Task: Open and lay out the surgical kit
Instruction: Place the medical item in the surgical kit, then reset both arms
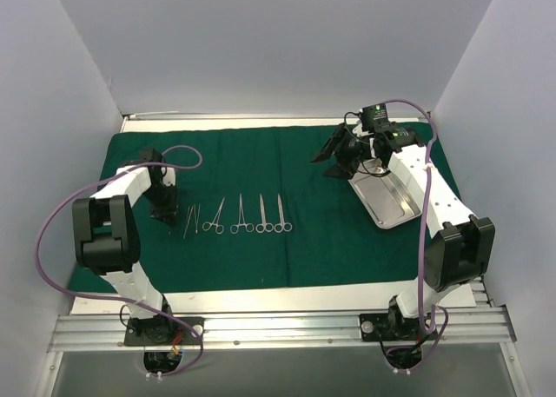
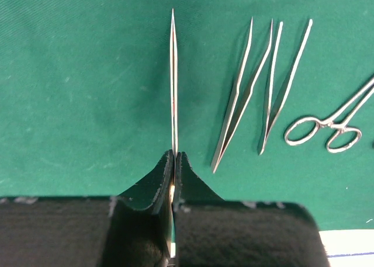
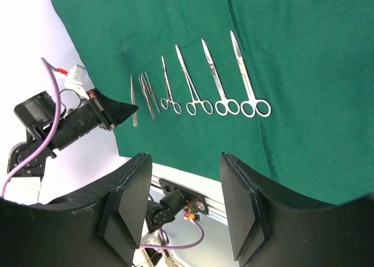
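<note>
No text, number, brand or sign can be read in any view. The green cloth [image 1: 304,171], the steel tray [image 1: 395,204] and the tweezers [image 2: 173,74] show plain surfaces with no legible marking. A white plug [image 3: 76,74] seen from the right wrist is too small to show any lettering.

The near end of the tweezers [image 2: 173,92] is hidden between the pads of the left tool [image 2: 175,157]. The ring-handled forceps [image 2: 333,125] is cut off by the wrist view's right edge, so its tips are out of frame. From above, the tray [image 1: 395,199] has its far end hidden under the right tool [image 1: 337,159], and the row of instruments [image 1: 241,215] is too small to sort.
</note>
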You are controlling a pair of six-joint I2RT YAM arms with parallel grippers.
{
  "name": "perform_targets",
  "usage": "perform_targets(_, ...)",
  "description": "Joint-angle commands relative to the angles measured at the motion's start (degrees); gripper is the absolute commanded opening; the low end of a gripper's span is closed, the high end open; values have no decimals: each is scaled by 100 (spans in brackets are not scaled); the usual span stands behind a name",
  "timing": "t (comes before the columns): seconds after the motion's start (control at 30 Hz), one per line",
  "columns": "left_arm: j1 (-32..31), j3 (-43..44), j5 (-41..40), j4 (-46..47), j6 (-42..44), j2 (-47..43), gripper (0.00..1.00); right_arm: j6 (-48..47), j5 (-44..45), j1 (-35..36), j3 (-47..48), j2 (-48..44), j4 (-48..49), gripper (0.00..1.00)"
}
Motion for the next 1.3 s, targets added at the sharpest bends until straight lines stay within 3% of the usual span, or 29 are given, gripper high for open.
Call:
perform_targets(0.0, 14, 268, 142, -14, 73, 204, 3, -10, -57, -35, 112, -148, 8, 50)
perform_targets(0.2, 14, 286, 212, 13, 73, 274, 7, -10, -48, -35, 104, -130, -18, 50)
perform_targets(0.23, 14, 303, 203, -31, 73, 301, 9, -1, -48, -35, 104, -130, -10, 50)
perform_targets(0.27, 14, 312, 203, -40, 73, 353, 18, -1, -48, -35, 113, -122, -1, 50)
perform_targets(0.5, 5, 347, 107, -75, 73, 389, 39, -72, -13, -44, 192, -95, -45, 51)
perform_targets(0.73, 14, 303, 45, -162, 73, 99, 42, -177, -13, -114, 411, 19, -141, 51)
perform_targets(0.93, 14, 619, 413, -479, -234, -998, 51, -930, 57, -167, 307, 54, -387, 52)
perform_targets(1.0, 5, 672, 851, -384, -514, -1455, 61, -1187, 171, -158, 70, -120, -301, 57)
perform_targets(1.03, 5, 646, 1010, -313, -629, -1587, 99, -1266, 276, -158, -297, -226, -213, 65)
perform_targets(1.07, -3, 603, 1177, -217, -847, -1824, 94, -1380, 329, -149, -509, -358, -81, 99)
perform_targets(1.27, -38, -240, 2355, 1408, -1963, -2766, 94, -1653, 1085, 52, -1906, -1430, 982, 100)
